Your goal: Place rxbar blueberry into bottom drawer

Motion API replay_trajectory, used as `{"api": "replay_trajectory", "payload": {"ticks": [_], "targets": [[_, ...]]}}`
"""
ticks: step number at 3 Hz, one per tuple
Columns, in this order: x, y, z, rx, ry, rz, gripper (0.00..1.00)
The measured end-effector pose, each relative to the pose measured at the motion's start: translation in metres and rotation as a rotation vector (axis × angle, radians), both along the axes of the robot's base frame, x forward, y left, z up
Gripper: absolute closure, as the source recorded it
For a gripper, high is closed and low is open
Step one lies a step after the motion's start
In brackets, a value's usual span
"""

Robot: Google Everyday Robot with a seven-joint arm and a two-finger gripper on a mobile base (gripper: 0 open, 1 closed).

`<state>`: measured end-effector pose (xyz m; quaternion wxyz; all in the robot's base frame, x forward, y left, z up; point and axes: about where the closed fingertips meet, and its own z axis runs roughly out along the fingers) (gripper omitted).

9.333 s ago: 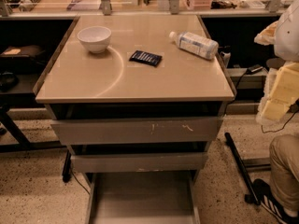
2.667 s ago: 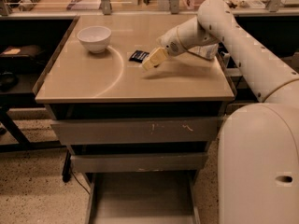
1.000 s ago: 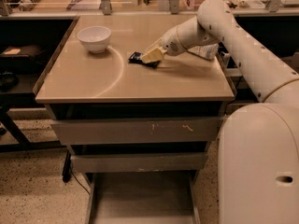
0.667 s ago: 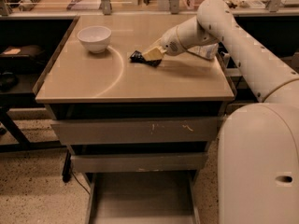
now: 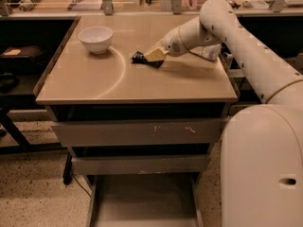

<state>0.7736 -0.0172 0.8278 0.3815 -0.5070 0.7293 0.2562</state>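
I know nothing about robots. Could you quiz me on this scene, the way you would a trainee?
1. True or false: the gripper is at the rxbar, over the table.
2. The bottom drawer is: A) shut, B) pulled open, C) taken out.
3. Fill in: in the picture, the bowl stands to the ___ of the rxbar.
Key: 1 true; 2 B; 3 left.

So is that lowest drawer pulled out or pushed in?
Pulled out: the bottom drawer shows its grey floor and side walls. The tool is up on the table, at the rxbar blueberry.
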Motion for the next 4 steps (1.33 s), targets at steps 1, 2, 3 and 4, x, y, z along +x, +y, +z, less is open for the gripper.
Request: {"api": "replay_trajectory", "payload": {"ticks": [1, 2, 3, 4], "targets": [[0.0, 0.0, 0.0, 0.0, 0.0, 0.0, 0.34], [0.0, 0.0001, -0.0001, 0.0, 0.0, 0.0, 0.1], [0.0, 0.0001, -0.0001, 0.0, 0.0, 0.0, 0.0], [0.0011, 0.0012, -0.0009, -0.001, 0.0, -0.002, 0.0]]}}
